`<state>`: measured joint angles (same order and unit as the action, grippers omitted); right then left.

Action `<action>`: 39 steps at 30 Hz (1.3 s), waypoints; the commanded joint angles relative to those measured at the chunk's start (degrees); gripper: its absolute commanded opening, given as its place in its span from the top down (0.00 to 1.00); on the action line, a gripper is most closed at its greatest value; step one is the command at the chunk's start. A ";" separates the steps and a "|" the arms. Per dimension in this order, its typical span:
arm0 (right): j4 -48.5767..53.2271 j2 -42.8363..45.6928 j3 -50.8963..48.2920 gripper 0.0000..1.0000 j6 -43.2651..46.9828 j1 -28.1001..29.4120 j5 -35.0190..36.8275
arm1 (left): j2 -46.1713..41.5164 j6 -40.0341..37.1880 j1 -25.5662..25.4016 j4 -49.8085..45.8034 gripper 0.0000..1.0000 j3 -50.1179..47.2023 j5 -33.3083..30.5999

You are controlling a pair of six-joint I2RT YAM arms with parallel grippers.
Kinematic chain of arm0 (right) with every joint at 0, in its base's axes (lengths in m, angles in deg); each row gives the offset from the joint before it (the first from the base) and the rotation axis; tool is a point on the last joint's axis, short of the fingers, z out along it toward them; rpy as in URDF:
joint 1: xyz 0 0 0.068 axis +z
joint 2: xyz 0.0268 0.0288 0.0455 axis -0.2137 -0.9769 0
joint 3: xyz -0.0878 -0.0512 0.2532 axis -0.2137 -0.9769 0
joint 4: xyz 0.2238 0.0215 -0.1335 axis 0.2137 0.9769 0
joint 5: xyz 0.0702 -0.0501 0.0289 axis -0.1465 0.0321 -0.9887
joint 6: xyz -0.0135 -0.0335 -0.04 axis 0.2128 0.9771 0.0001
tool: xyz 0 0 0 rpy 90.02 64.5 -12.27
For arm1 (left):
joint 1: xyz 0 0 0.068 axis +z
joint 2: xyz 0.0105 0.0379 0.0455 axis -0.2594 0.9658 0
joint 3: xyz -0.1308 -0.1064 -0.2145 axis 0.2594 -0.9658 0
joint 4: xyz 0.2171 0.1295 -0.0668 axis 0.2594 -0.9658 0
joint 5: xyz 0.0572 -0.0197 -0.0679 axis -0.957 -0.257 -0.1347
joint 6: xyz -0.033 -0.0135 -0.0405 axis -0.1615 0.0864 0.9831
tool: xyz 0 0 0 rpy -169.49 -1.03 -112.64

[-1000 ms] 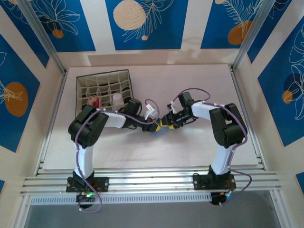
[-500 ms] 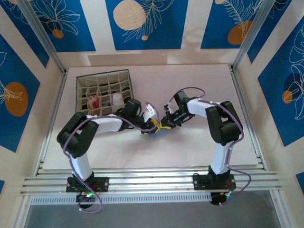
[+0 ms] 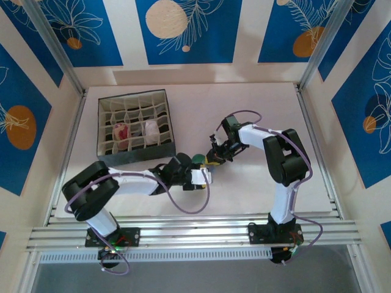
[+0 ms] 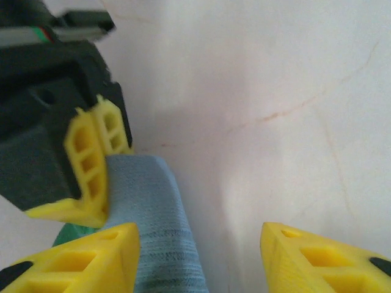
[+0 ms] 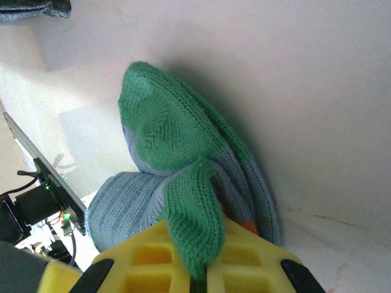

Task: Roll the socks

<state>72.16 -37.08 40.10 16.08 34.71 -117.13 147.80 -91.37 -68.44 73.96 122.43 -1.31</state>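
A grey-blue sock (image 5: 183, 165) with a green toe and a bit of orange cuff lies bunched on the white table (image 3: 256, 183). My right gripper (image 5: 198, 278) is shut on a green fold of it. In the top view this sock (image 3: 197, 159) sits mid-table, with the right gripper (image 3: 211, 160) at its right side and the left gripper (image 3: 203, 173) just in front. My left gripper (image 4: 201, 262) is open, and the sock's blue leg (image 4: 149, 213) runs beside its left fingertip (image 4: 91, 256). A peach sock (image 3: 121, 130) and a white sock (image 3: 151, 127) rest in the organizer's cells.
A grey fabric organizer box (image 3: 135, 155) with several cells stands at the back left, close behind my left forearm. Blue-patterned walls enclose the table on three sides. Metal rails (image 3: 195, 235) run along the near edge.
My left arm has swung down toward the near edge and its gripper has opened, letting go of the sock. The right gripper has shut on the sock's green fold.
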 commanded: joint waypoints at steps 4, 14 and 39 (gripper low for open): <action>5.79 -2.45 -0.06 1.00 1.29 0.78 4.00 | 5.31 -5.49 -1.87 5.16 0.47 -0.05 -11.63; 7.71 -2.01 -0.49 0.97 3.19 0.24 0.88 | 7.74 -6.05 -1.51 7.67 0.87 -1.02 -14.88; -2.85 11.62 -8.67 0.50 3.96 -3.93 -5.96 | 12.43 27.14 17.85 -15.53 0.99 14.57 41.99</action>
<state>70.83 -25.70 32.16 21.13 30.84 -123.62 158.01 -69.32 -51.81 63.19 135.30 35.87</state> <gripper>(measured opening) 0.494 0.045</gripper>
